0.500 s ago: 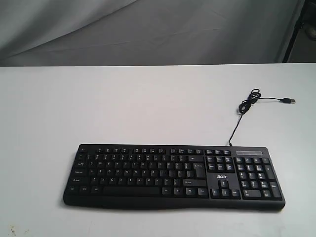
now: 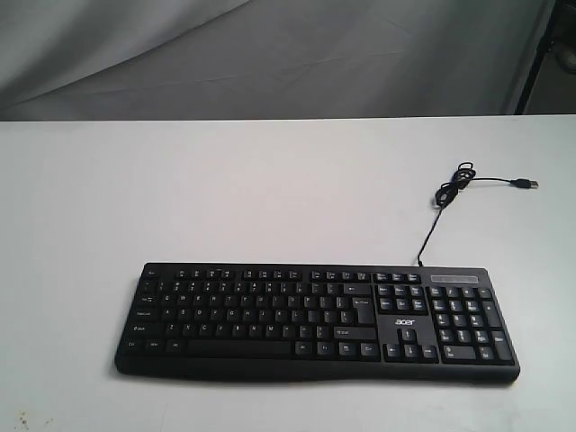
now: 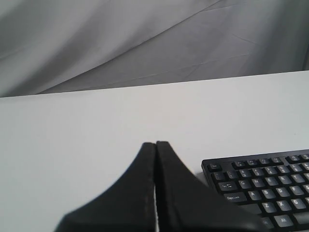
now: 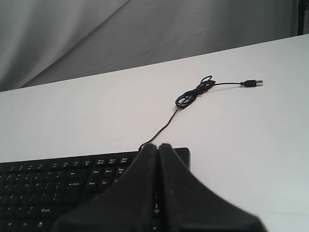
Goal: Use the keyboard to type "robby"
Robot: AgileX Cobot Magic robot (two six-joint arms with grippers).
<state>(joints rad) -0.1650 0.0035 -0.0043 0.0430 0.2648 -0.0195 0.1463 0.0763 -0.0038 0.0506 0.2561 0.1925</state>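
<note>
The black keyboard point(image 2: 315, 319) with white legends and an "acer" logo lies flat near the front of the white table point(image 2: 225, 189). Its thin black cable point(image 2: 447, 193) runs back to a loose coil and a USB plug point(image 2: 525, 184). No arm shows in the exterior view. In the left wrist view my left gripper point(image 3: 155, 144) is shut, empty, off the end of the keyboard point(image 3: 263, 183) where Esc and Caps Lock are. In the right wrist view my right gripper point(image 4: 158, 146) is shut, empty, over the number-pad end of the keyboard point(image 4: 58, 186), with the cable point(image 4: 193, 94) beyond.
A grey cloth backdrop point(image 2: 270, 54) hangs behind the table's far edge. A dark stand leg point(image 2: 540, 54) shows at the far right. Bare white table surface lies behind and to both sides of the keyboard.
</note>
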